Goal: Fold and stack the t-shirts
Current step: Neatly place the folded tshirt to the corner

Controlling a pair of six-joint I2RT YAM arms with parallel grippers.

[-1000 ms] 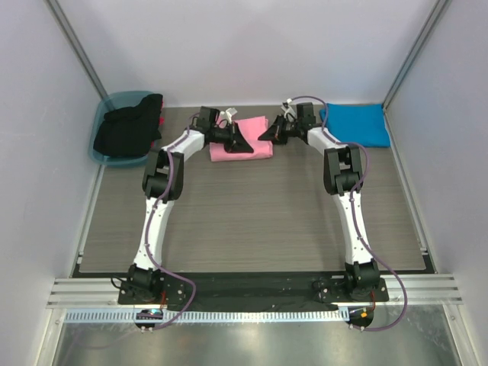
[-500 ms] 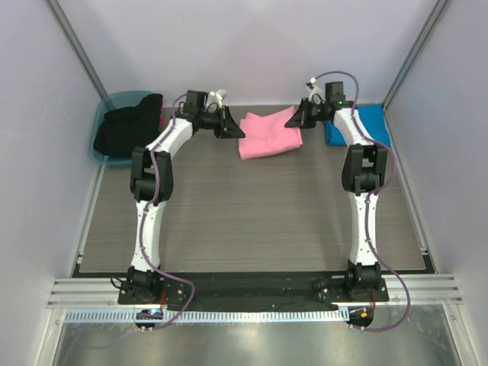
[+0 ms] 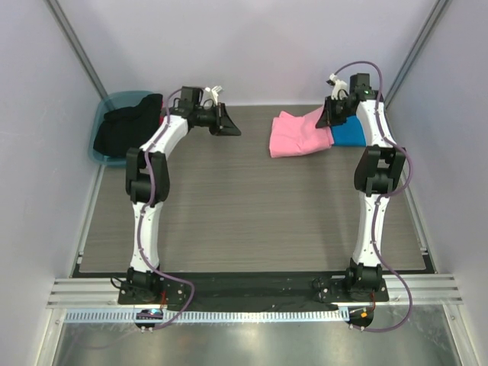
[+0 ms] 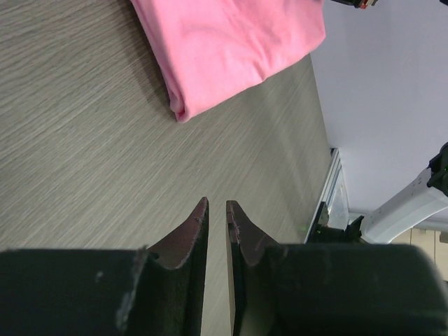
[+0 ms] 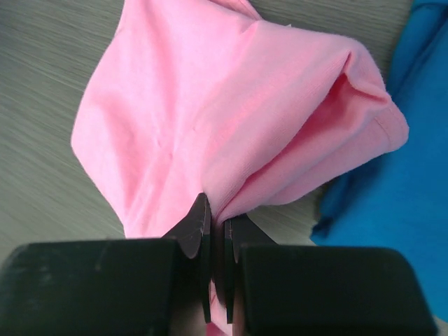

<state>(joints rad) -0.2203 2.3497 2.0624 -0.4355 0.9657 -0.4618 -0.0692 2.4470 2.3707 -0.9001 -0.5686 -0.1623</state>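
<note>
We see both arms reaching from the near edge of the grey wood-grain table (image 3: 252, 213) to its far side. Left gripper (image 3: 229, 126) hovers near the far edge, left of middle. Its jaws are a narrow slit apart, with nothing between them, well clear of any cloth. Right gripper (image 3: 327, 120) is by the far right corner, pinched tight on a fold of the soft bubblegum-pink cloth t-shirt (image 3: 293, 137). That shirt is a folded bundle, long axis roughly along the far edge. Its left end rests on the table; its right end is lifted into the jaws, pointing at the far right corner. Just right of it, the folded bright blue cloth t-shirt (image 3: 351, 136) lies flat in that corner. Far left corner: rounded teal plastic tub (image 3: 122, 97) with black cloth (image 3: 126, 130) heaped in it.
</note>
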